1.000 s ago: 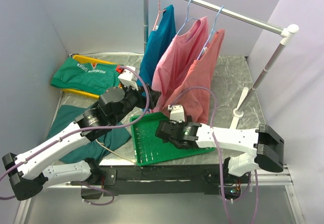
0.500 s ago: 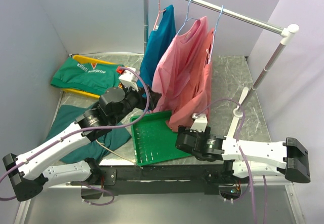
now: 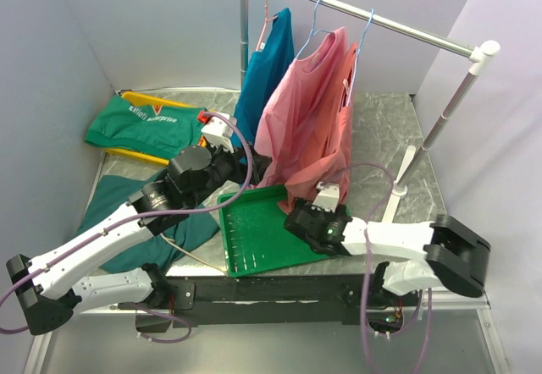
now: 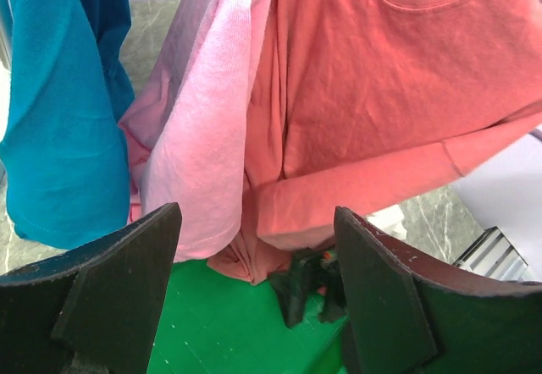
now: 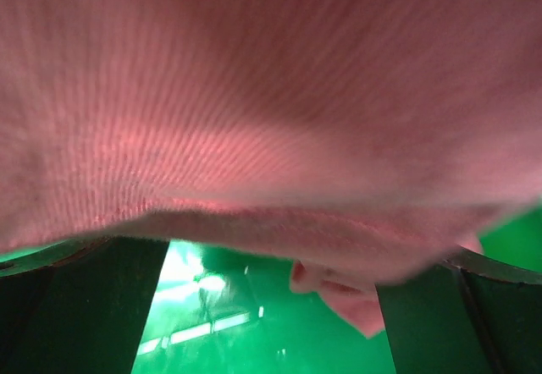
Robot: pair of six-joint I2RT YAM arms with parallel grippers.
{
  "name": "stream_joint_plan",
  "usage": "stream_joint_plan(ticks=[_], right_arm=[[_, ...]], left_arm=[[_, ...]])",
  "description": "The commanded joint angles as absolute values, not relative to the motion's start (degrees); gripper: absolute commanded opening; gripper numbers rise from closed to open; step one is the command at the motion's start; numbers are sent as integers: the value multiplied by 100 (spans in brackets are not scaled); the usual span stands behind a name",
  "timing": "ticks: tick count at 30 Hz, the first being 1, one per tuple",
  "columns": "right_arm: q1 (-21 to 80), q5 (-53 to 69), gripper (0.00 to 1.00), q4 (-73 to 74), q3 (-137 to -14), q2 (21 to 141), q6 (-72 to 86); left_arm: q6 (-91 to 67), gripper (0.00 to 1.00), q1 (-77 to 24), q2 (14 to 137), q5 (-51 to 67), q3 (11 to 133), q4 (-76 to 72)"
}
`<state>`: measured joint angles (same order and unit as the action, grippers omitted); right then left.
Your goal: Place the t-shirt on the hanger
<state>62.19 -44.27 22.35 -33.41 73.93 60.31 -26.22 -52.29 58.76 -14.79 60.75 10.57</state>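
The salmon-red t-shirt [image 3: 340,150] hangs on the light blue wire hanger [image 3: 362,35] at the right of the rail, pressed against the pink t-shirt [image 3: 296,112]. It fills the upper right of the left wrist view [image 4: 398,95] and drapes blurred across the top of the right wrist view [image 5: 271,95]. My right gripper [image 3: 296,219] is open under the shirt's hem, above the green tray [image 3: 250,247]; the hem lies over its jaws [image 5: 271,306]. My left gripper [image 3: 257,165] is open and empty [image 4: 254,289], facing the hanging shirts from the left.
A teal-blue t-shirt [image 3: 262,78] hangs on a pink hanger at the rail's left. A green printed shirt [image 3: 144,124] lies at the back left, dark teal cloth [image 3: 106,209] under my left arm. The rack's right post foot [image 3: 396,190] stands on the table.
My right arm swung out to the right and came back in, its gripper now under the salmon shirt's hem. The shirt's lower part has shifted left against the pink one. My left arm barely moved.
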Motion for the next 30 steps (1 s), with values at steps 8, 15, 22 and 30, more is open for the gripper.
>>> stream_joint_plan(ticks=[8, 15, 22, 30], right_arm=[[5924, -5246, 6, 2205, -4104, 8315, 5959], [5906, -6195, 0, 3681, -4939, 7253, 5846], [4800, -6144, 0, 2972, -5229, 6470, 4475], [3727, -5581, 0, 1706, -5537, 6828, 3358]], left_arm=[[-2584, 78, -5168, 5810, -1415, 6065, 879], [-2593, 77, -5159, 5731, -1389, 6117, 905], [-2601, 77, -5159, 5730, -1345, 6144, 931], [-2549, 77, -5159, 5757, -1354, 6293, 1037]])
